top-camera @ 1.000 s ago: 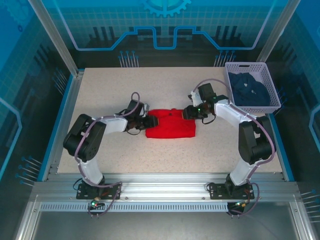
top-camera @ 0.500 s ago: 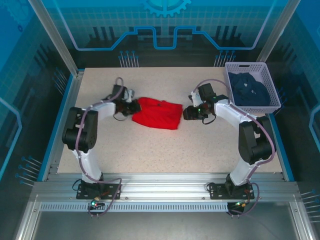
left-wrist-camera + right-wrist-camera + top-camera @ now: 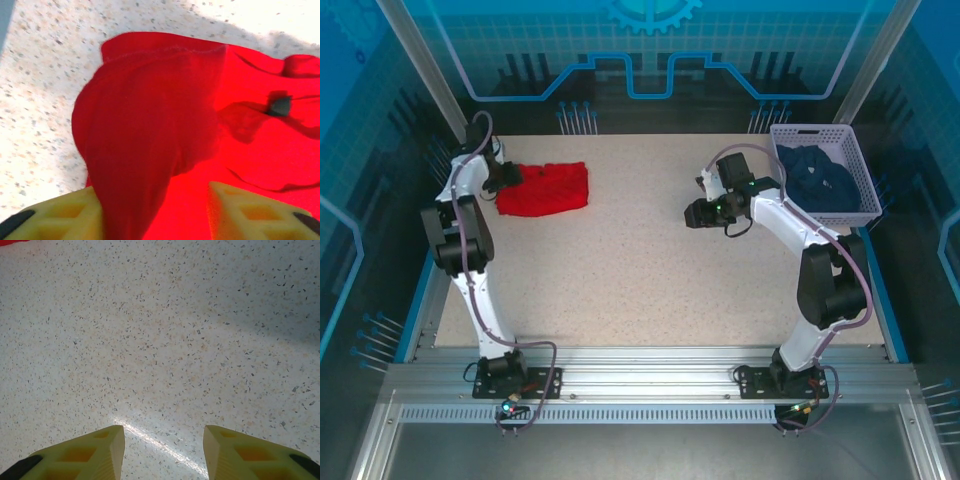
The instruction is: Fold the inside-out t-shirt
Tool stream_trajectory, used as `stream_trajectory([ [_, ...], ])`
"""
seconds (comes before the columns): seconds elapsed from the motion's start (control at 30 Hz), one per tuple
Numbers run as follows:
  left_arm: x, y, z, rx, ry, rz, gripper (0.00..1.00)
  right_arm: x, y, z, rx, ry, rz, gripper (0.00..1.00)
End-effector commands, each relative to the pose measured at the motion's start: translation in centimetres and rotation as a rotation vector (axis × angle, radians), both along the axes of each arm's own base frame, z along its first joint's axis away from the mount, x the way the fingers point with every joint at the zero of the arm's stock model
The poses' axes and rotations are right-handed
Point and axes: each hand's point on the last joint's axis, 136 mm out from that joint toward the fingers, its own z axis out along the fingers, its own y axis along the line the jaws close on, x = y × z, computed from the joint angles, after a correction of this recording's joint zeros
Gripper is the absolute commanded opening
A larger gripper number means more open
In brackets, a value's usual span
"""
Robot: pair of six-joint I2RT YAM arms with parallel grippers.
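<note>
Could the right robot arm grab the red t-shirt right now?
Probably not. The red t-shirt lies at the far left corner by the left gripper, and the right gripper hangs over bare table across from it.

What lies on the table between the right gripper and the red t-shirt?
Nothing. In the top view, the stretch of table between the right gripper and the red t-shirt is bare speckled surface.

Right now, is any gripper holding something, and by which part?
Probably nothing: the left gripper stands open astride a raised fold of the t-shirt; the right gripper is open.
</note>
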Motion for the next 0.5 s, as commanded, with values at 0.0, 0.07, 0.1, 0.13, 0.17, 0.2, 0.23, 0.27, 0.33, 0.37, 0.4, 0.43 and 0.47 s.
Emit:
stream_trajectory([
  [0.0, -1.4, 0.0, 0.4, 0.070, 0.087, 0.034, 0.57, -0.4, 0.2, 0.3, 0.003, 0.016, 0.012, 0.46],
  [0.07, -1.4, -1.2, 1.6, 0.054, 0.041, 0.023, 0.63, -0.4, -0.1, 0.1, -0.018, 0.010, 0.001, 0.46],
  [0.1, -1.4, -1.9, 2.2, 0.049, 0.015, 0.016, 0.66, -0.5, -0.4, 0.1, -0.033, 0.003, -0.013, 0.47],
  [0.13, -1.6, -2.7, 3.2, 0.051, -0.018, 0.011, 0.70, -0.3, -1.0, 0.1, -0.060, -0.012, -0.034, 0.48],
  [0.17, -2.0, -3.6, 4.1, 0.049, -0.050, 0.003, 0.75, -0.2, -1.6, 0.2, -0.088, -0.038, -0.056, 0.49],
  [0.2, -2.6, -4.3, 4.6, 0.047, -0.071, 0.003, 0.79, -0.1, -2.2, 0.3, -0.109, -0.064, -0.076, 0.51],
  [0.23, -3.2, -5.2, 5.5, 0.042, -0.106, 0.003, 0.82, 0.2, -3.0, 0.6, -0.147, -0.105, -0.105, 0.56],
  [0.27, -4.1, -6.1, 6.2, 0.035, -0.139, 0.001, 0.84, 0.3, -4.0, 0.8, -0.199, -0.145, -0.135, 0.61],
  [0.33, -6.0, -7.7, 7.3, 0.018, -0.208, 0.010, 0.87, 0.5, -5.7, 1.4, -0.316, -0.238, -0.180, 0.71],
  [0.37, -7.1, -8.5, 7.7, 0.004, -0.256, 0.012, 0.90, 0.6, -6.8, 1.8, -0.390, -0.296, -0.210, 0.78],
  [0.4, -8.2, -9.2, 8.0, -0.011, -0.304, 0.015, 0.92, 0.7, -7.7, 2.3, -0.447, -0.345, -0.235, 0.84],
  [0.43, -9.3, -10.1, 8.3, -0.035, -0.367, 0.006, 0.95, 0.9, -8.8, 2.8, -0.511, -0.399, -0.268, 0.90],
  [0.47, -10.1, -10.8, 9.4, -0.052, -0.451, 0.005, 0.98, 0.8, -9.9, 3.1, -0.563, -0.438, -0.308, 0.95],
])
